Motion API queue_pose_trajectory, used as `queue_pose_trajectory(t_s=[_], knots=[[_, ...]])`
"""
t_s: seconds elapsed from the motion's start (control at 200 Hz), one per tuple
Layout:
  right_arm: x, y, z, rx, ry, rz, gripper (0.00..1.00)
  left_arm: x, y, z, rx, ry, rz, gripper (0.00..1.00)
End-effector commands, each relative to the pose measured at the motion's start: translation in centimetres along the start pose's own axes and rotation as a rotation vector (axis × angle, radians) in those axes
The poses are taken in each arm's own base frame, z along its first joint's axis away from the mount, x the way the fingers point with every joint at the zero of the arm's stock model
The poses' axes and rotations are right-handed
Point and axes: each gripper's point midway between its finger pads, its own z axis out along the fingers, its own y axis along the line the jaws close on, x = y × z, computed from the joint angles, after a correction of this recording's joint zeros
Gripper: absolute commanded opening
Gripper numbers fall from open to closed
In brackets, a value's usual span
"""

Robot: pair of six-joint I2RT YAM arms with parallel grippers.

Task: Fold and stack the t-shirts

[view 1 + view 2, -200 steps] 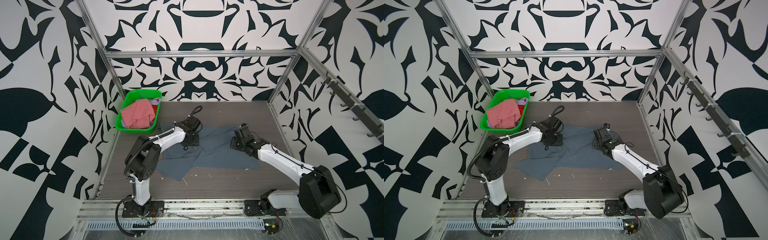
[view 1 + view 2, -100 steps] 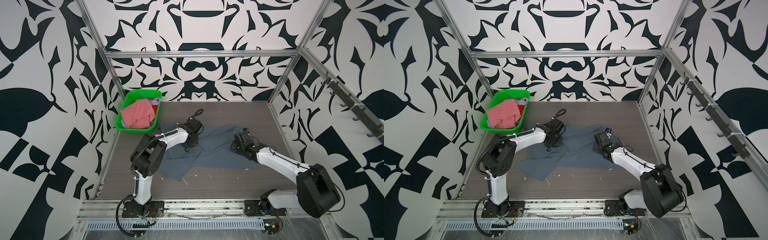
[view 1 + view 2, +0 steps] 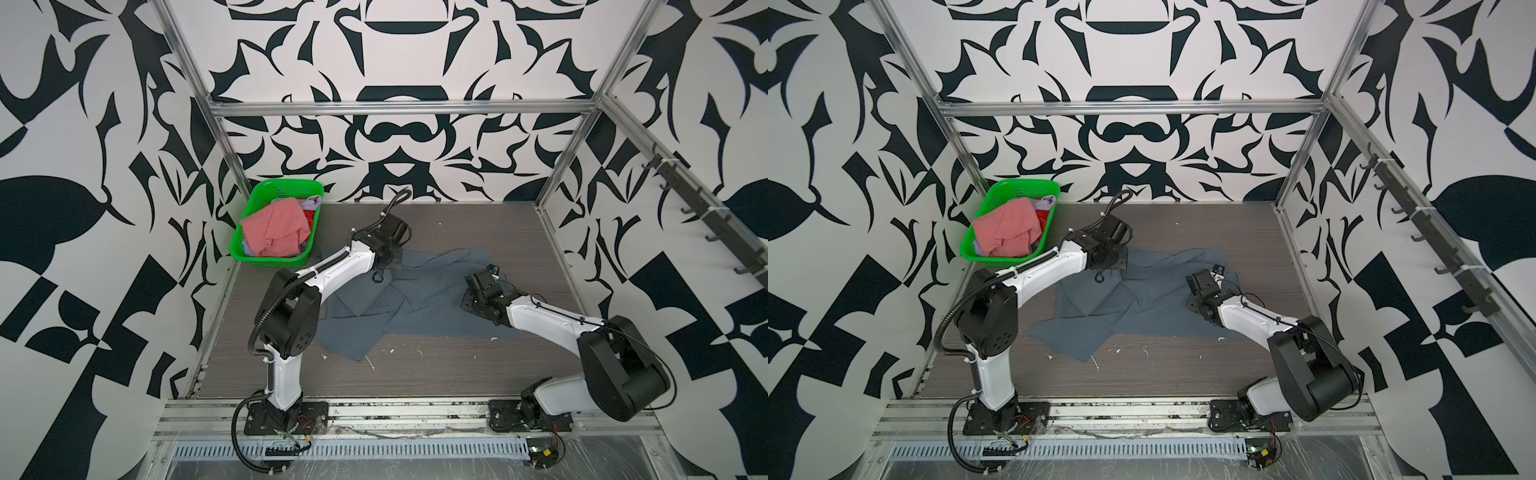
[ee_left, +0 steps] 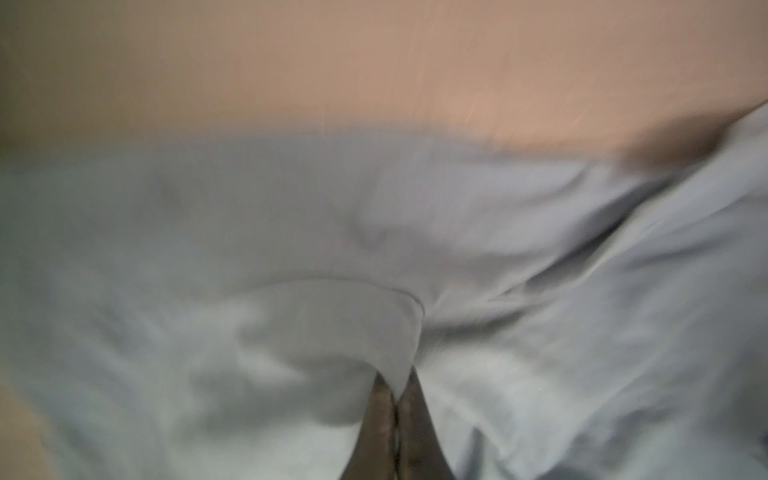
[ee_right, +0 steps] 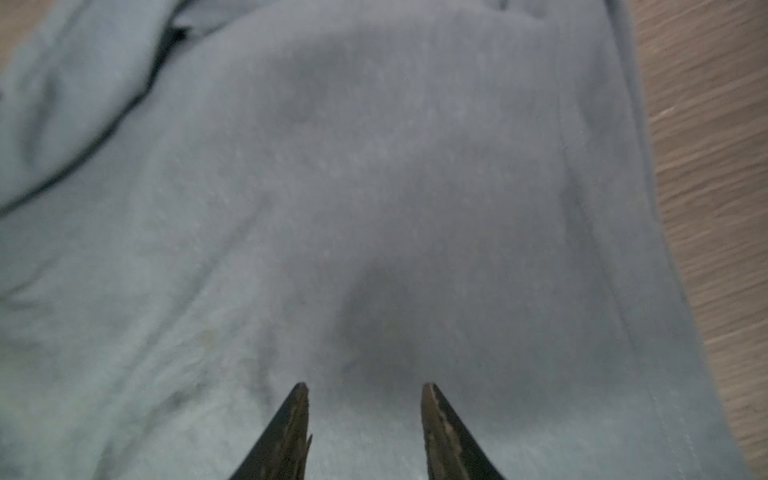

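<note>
- The slate blue-grey t-shirt (image 3: pixel 419 299) lies rumpled in the middle of the surface (image 3: pixel 457 374), with parts doubled over itself. You can see it in both top views.
- Your left gripper (image 4: pixel 398 388) is closed at the shirt's far edge, on the side nearest the basket. A raised fold of the blue-grey cloth is pinched between its tips. The left wrist view is blurred, so how deep the bite goes is hard to say.
- Your right gripper (image 5: pixel 365 388) sits over the shirt's right-hand part. Its jaws stand apart with only flat cloth showing between them, and nothing is held.
- The green basket (image 3: pixel 266 259) sits in the far left corner of the surface, just beside the shirt's far left corner.
- In the basket, a salmon pink t-shirt (image 3: pixel 276 226) is heaped on top. Lavender cloth (image 3: pixel 312 203) and red cloth (image 3: pixel 311 216) show at its far right side.
- White flecks (image 3: pixel 390 351) dot the bare surface near the shirt's near edge.
</note>
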Motion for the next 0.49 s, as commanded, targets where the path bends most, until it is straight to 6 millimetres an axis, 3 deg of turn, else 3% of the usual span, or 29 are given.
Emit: queue_pose_trajectory(t_s=[0.0, 0.145, 0.215, 0.25, 0.305, 0.345, 0.435, 0.49], knots=[[0.5, -0.7, 0.6, 0.036, 0.007, -0.001, 0.47, -7.5, 1.6, -2.4, -0.1, -0.175, 0.166, 0.0], [1.7, -2.0, 1.9, 0.095, 0.033, -0.022, 0.47, -15.6, 2.5, -0.1, -0.279, -0.37, 0.36, 0.01], [2.1, -2.2, 2.4, 0.108, 0.05, -0.028, 0.46, -18.2, 3.1, 1.9, -0.346, -0.406, 0.396, 0.12], [2.3, -2.1, 2.6, 0.108, 0.057, -0.029, 0.46, -19.4, 3.6, 2.9, -0.372, -0.425, 0.381, 0.26], [2.3, -2.0, 2.7, 0.104, 0.064, -0.032, 0.46, -20.5, 4.5, 3.9, -0.386, -0.439, 0.353, 0.57], [2.3, -1.8, 2.7, 0.099, 0.067, -0.032, 0.46, -21.0, 5.1, 4.0, -0.418, -0.451, 0.337, 0.72], [1.7, -1.4, 2.1, 0.081, 0.053, -0.032, 0.46, -21.0, 6.4, 3.2, -0.463, -0.447, 0.321, 0.83], [1.1, -1.0, 1.5, 0.061, 0.035, -0.026, 0.46, -20.2, 7.0, 2.5, -0.437, -0.43, 0.304, 0.84]])
